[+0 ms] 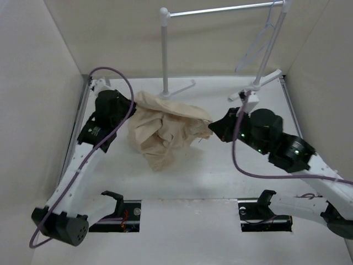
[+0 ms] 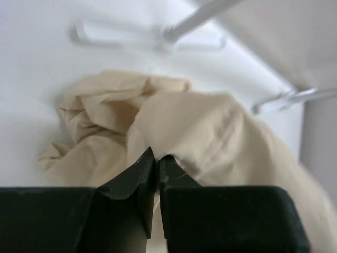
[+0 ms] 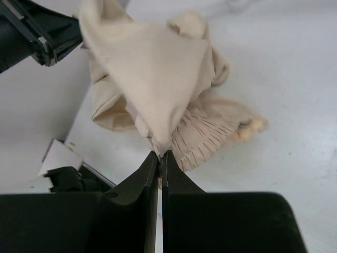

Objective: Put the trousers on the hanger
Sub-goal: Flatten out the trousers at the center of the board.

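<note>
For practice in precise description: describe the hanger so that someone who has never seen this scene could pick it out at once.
A white garment rack with a silver bar stands at the table's far edge. The hanger dangles from the bar's right end, against the right post. Unlike the rack's stout tubes, it is a thin, pale, see-through triangle with a hook on top.

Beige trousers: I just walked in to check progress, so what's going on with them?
Both arms grip the crumpled trousers above the table. The left gripper pinches one edge and the right gripper pinches another fold. The hanger hangs untouched on the rack behind, with nothing on it yet.
</note>
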